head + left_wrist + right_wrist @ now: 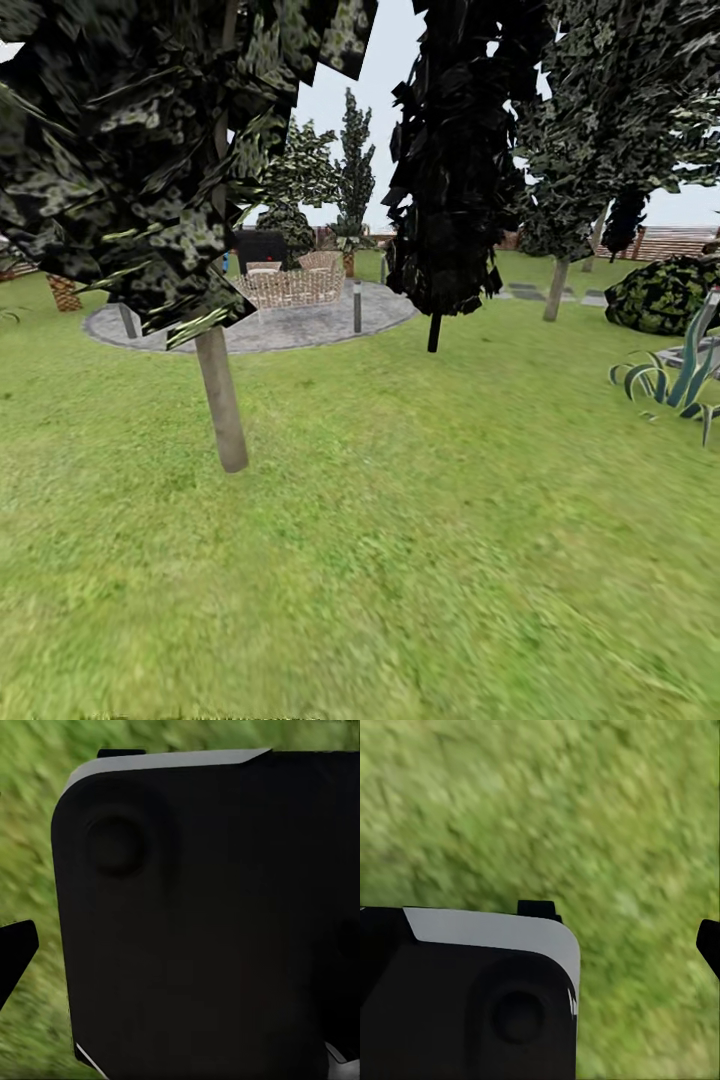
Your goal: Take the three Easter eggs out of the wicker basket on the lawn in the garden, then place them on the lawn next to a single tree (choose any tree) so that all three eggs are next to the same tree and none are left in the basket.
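1. Right below me I see the lawn [400, 560], mottled green and blurred, stretching out ahead.
2. In the left wrist view a dark robot panel [202, 922] blocks most of the frame, with a black tip of the left pincer [15, 952] at the edge; I cannot tell how wide it stands.
3. In the right wrist view, one dark tip of the right pincer [709, 945] shows over grass (state not readable either).
4. Near on my left stands the tree [222, 400], pale trunk rooted in the lawn.
5. Further off, a near-black tree [450, 180].
6. Beyond, a grey paved circle [300, 325] carries a woven lounge chair [292, 285].
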Tool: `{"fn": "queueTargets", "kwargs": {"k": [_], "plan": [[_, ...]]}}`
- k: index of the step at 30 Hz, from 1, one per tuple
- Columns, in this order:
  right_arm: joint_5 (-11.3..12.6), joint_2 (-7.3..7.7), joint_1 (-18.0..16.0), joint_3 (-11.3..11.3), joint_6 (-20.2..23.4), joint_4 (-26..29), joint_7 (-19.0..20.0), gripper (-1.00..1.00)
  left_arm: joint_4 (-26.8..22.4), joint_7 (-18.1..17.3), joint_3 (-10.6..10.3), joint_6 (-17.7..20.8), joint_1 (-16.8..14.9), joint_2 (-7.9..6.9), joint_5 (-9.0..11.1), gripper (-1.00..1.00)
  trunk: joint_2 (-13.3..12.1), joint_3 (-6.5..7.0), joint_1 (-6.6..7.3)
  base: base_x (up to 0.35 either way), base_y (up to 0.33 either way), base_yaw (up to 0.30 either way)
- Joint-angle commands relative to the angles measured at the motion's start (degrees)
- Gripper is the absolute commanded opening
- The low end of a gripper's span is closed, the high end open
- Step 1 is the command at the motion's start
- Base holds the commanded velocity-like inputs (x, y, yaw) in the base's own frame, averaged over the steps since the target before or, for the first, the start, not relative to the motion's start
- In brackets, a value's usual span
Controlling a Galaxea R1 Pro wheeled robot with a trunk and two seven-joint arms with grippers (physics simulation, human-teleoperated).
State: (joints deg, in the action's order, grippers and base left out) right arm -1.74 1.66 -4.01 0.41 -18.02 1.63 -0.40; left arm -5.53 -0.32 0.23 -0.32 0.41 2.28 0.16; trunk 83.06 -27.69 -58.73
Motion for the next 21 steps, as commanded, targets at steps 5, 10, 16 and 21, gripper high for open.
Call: {"fn": "queueTargets", "kwargs": {"k": [5,10,16,21], "plan": [[-0.2,0.05,0.0,0.0,-0.2,0.0,0.0,1.00,-0.1,0.0,0.0,0.0,0.0,0.01,0.0,1.00,0.0,-0.04,0.00,0.000,0.000,0.286],[-0.2,0.09,0.0,0.0,-0.2,0.0,0.0,1.00,-0.1,0.0,0.0,0.0,0.0,0.01,0.0,1.00,0.0,-0.04,0.00,0.000,0.000,0.286],[-0.2,0.10,0.0,0.0,-0.2,0.0,0.0,1.00,-0.1,0.0,0.0,0.0,0.0,0.00,0.0,1.00,0.0,-0.04,0.00,0.000,0.000,0.286],[-0.2,0.10,0.0,0.0,-0.2,0.0,0.0,1.00,-0.1,0.0,0.0,0.0,0.0,-0.02,0.0,1.00,0.0,-0.04,0.00,0.000,0.000,0.286]]}}
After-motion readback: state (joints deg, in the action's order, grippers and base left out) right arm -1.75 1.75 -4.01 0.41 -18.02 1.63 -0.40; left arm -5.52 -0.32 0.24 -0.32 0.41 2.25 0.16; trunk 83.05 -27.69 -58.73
